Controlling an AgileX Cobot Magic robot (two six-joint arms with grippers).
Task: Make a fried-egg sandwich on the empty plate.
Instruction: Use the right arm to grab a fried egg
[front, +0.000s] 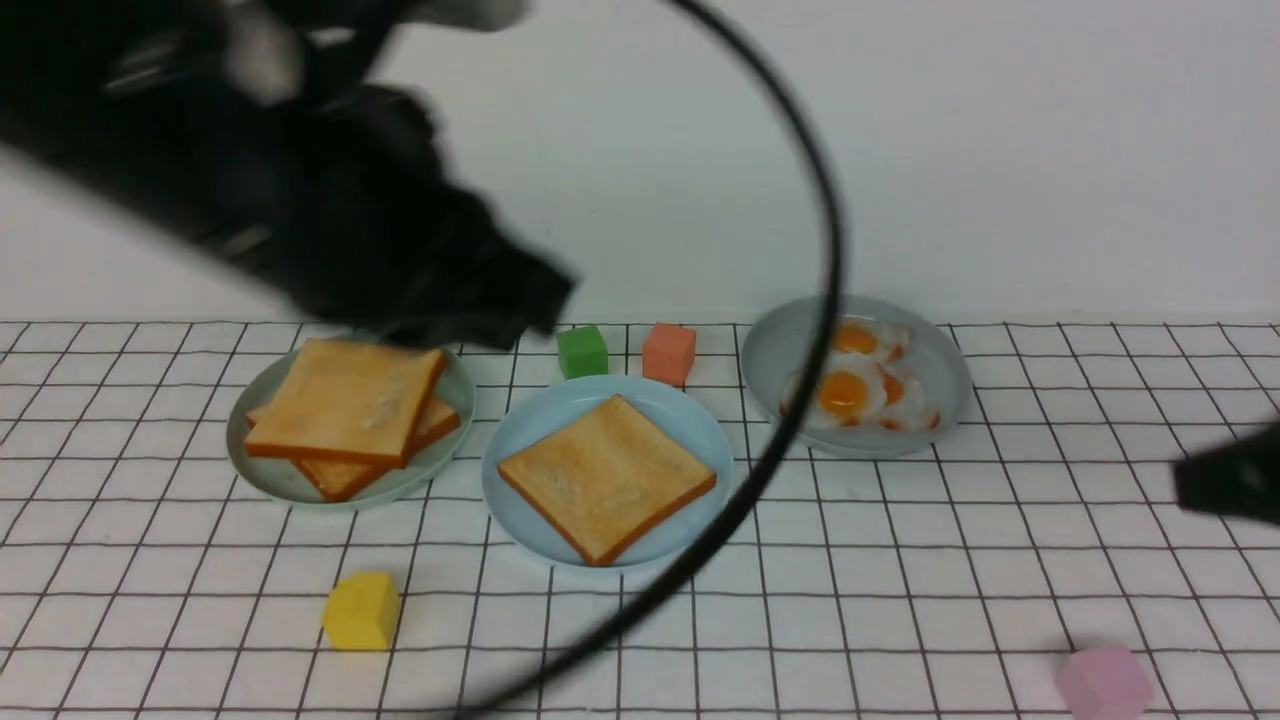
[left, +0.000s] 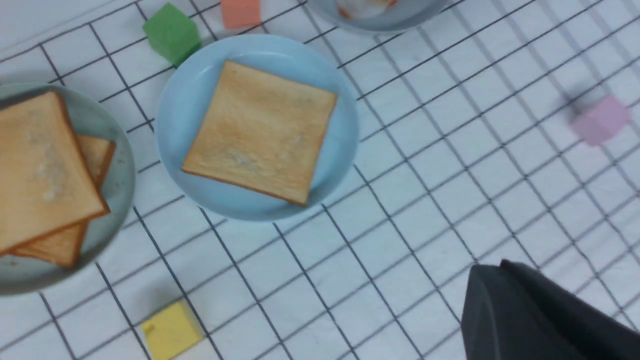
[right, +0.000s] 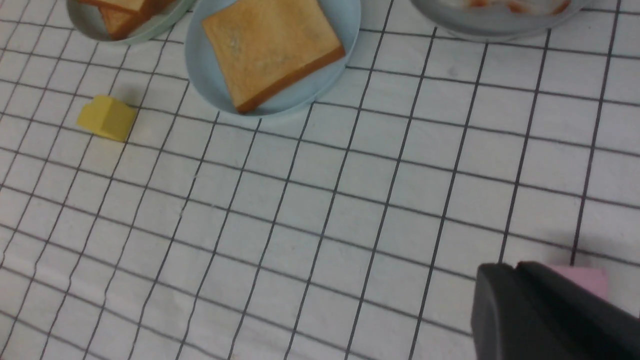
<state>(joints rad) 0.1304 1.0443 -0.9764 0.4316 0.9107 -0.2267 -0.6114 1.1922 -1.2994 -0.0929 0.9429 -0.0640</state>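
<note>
Left pincer (left: 500, 272): clenched, empty.
Right pincer (right: 505, 275): closed, empty.
Egg (front: 845, 392): two o'clock of plate (front: 560, 412); pinch white rim, centre on toast (front: 605, 478).

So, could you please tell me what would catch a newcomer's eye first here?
A single golden toast slice lies on the sky-blue plate at the centre. Behind it to the right, orange-yolked fried eggs sit on a grey plate, while the blurred black left arm looms over the toast stack on the left.
</note>
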